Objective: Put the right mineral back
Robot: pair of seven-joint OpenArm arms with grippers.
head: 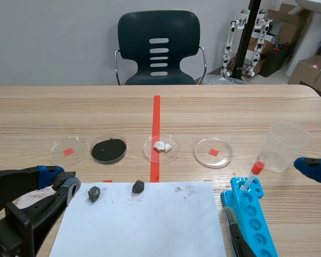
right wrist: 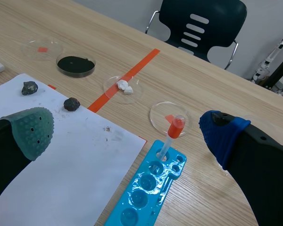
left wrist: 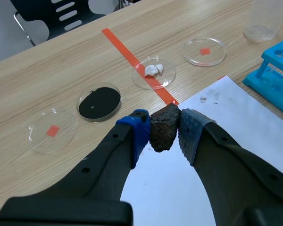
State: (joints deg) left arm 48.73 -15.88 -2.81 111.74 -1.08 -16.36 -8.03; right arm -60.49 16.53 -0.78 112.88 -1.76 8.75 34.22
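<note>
Now: left gripper clenched on the dark mineral.
On the table, white paper lies at 6 o'clock; right gripper, fingers spread wide, sits at 3 o'clock; the mineral hangs at 8 o'clock, near the paper's corner.

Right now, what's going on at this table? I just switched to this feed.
The left gripper is shut on a dark brown mineral, held beside the white paper, where two dark stones lie. The right gripper is open and holds nothing, by the blue tube rack. Ahead are four dishes: one with black powder, one with white pieces, two empty.
</note>
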